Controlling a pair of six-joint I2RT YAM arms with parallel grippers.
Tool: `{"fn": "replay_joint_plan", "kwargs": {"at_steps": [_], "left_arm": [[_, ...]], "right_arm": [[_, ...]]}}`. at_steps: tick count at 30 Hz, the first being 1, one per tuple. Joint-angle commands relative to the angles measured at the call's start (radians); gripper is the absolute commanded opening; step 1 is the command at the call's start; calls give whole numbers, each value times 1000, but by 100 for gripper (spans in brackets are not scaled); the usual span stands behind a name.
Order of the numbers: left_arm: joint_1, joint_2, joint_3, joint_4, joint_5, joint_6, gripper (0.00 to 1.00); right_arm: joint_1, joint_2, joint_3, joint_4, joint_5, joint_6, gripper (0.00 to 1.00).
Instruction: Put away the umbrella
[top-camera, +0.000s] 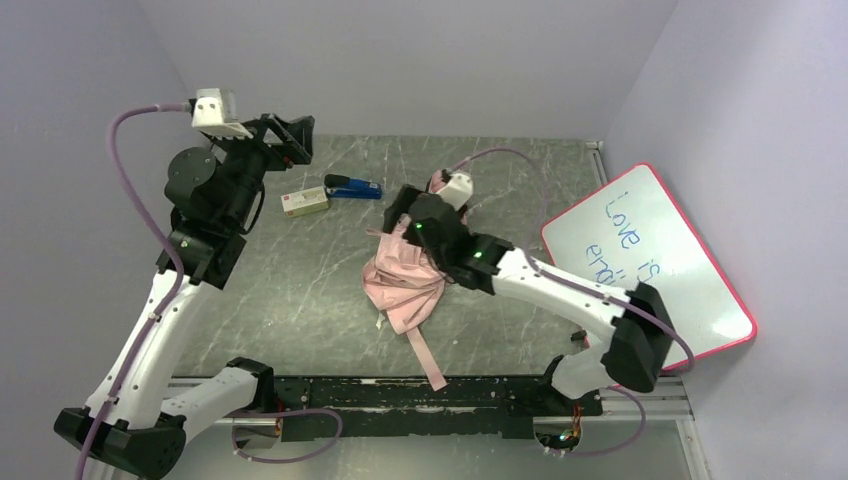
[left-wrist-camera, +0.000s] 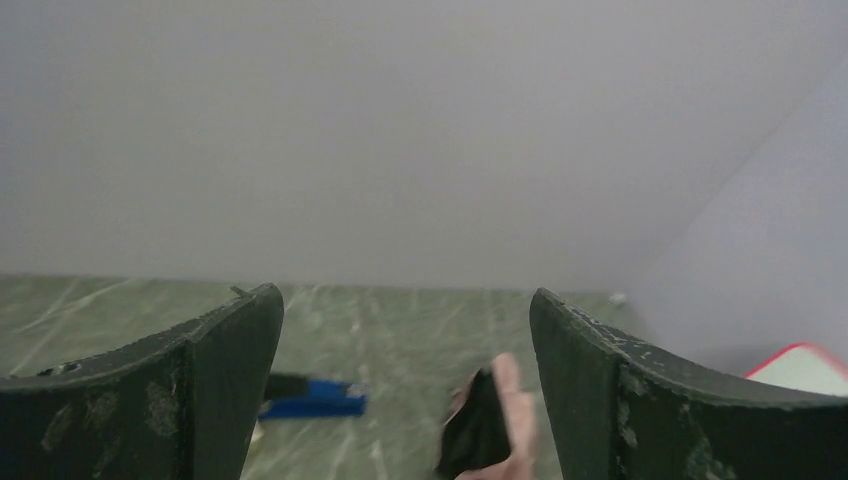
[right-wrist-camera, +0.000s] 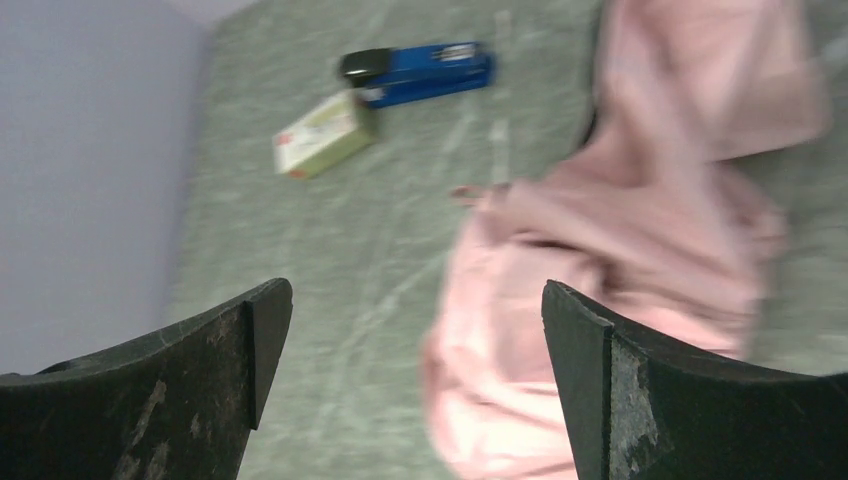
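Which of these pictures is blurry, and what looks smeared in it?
Right wrist view: the umbrella, blue stapler and small box are smeared, its own fingers crisp; left wrist view: background soft; top view: sharp, evenly lit.

Left arm and right arm: white shells, black joints
Both have smooth white link shells between chunky black joint housings, with small green lights glowing on the black parts. A white camera block sits at each wrist, fed by a lilac cable that loops off the arm. The bases stand on a black rail. The left gripper and right gripper each carry two broad, dark curved fingers, scuffed with pale scratches
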Motion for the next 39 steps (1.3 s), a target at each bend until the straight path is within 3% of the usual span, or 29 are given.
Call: {"fn": "replay_joint_plan", "kwargs": {"at_steps": [1,4,8,14,30,39], "left_arm": [[12,57,21,-273,-52,181,97],[13,78,43,-338,-57,201,98],[15,92,64,-357,-70,233,100],[16,127,66,-361,150,274,100],[38,239,63,-337,317,373,100],[58,224,0,-301,364,394,100]], "right_arm": [[-149,-103,-51,-199,-120,-237,100],[-286,-98,-35,-256,-358,-407,100],[-352,-26,4,-333,-485,-650,100],[-408,143,70,-337,-752,-882,100],[-476,405,132,-364,-1037,-1163,99],[-473,510,93,-322,-989,-1181,93]]}}
